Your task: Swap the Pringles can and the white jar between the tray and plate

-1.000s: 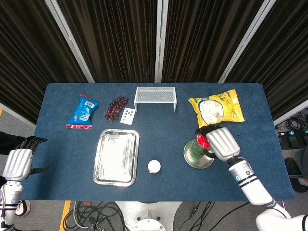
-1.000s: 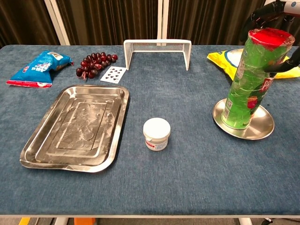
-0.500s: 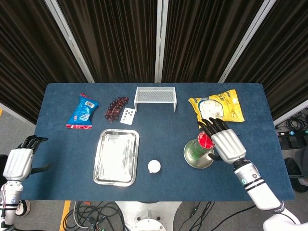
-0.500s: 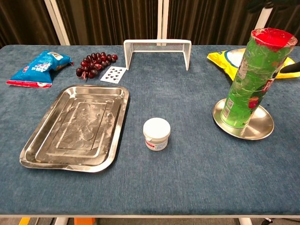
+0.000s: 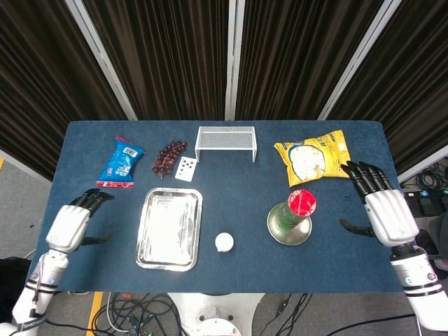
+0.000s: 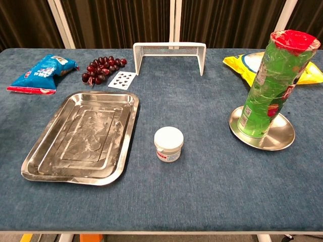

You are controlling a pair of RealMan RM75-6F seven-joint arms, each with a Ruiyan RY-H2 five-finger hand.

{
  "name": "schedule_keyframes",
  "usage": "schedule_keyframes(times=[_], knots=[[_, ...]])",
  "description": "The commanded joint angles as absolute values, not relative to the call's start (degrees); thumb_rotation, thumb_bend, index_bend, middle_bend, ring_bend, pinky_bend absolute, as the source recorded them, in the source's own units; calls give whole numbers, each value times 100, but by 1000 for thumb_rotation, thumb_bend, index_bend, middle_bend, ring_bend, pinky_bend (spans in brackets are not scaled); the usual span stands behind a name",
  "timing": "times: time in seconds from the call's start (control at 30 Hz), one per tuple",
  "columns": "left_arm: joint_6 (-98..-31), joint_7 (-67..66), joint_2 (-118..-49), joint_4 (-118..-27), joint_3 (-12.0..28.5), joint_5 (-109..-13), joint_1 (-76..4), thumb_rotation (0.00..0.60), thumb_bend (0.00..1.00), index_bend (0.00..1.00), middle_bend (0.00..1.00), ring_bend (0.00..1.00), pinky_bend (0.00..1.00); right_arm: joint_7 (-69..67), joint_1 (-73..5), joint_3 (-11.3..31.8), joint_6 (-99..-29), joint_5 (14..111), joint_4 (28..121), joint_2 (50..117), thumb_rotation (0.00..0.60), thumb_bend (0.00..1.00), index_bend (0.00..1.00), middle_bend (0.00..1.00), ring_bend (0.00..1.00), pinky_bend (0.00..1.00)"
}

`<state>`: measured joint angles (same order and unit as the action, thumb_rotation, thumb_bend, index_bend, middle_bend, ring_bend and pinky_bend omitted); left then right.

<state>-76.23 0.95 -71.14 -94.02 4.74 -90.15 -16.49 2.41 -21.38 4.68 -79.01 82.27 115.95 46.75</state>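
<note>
Left hand point(image 5: 68, 225): hovering over the left edge of the blue table point(image 5: 231, 269), fingers spread and holding nothing; showing in the head view only, its arm running off the lower edge. Blue snack packet point(image 6: 41, 73): lying flat at the far left, its print too small to read. Bunch of dark red grapes point(image 6: 100, 68): resting just beside a playing card point(image 6: 122, 79) that is lying face up. Steel tray point(image 6: 48, 161): sitting empty in the left half, well apart from both hands. White wire rack point(image 6: 169, 54): standing at the far middle edge. White jar point(image 6: 168, 143): standing upright on the bare cloth between tray and plate, on neither of them, its label too blurred to read. Green Pringles can point(image 6: 273, 82): standing upright on the round steel plate point(image 6: 282, 142), red lid on top, hiding part of the plate's surface. Yellow snack bag point(image 5: 315, 156): lying behind the can; in the chest view the can is covering part of it and the frame's right edge is cutting it off. Right hand point(image 5: 383, 208): hovering near the table's right edge, well apart from the can, fingers fanned open and grasping nothing; not showing in the chest view, its forearm leaving the frame at the lower right corner.
</note>
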Motion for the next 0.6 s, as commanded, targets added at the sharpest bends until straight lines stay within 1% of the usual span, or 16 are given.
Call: schedule_keyframes(times=[0.03, 0.23, 0.6], knots=[[-7287, -6, -7397, -9518, 504, -9214, -1985, 600, 0, 230, 225, 142, 344, -117, -1935, 457, -8008, 8383, 11222, 4670, 600, 74, 0, 57, 0, 74], [-6690, -224, -7828, -9517, 442, -9475, -2530, 600, 0, 230, 224, 142, 336, -350, -1894, 557, -7922, 8238, 10877, 4782, 600, 78, 0, 51, 0, 74], [-6049, -948, -8292, -9300, 413, -9905, -3317, 600, 0, 230, 223, 142, 325, -865, -1762, 673, -7879, 8170, 10531, 4802, 600, 79, 0, 45, 0, 74]])
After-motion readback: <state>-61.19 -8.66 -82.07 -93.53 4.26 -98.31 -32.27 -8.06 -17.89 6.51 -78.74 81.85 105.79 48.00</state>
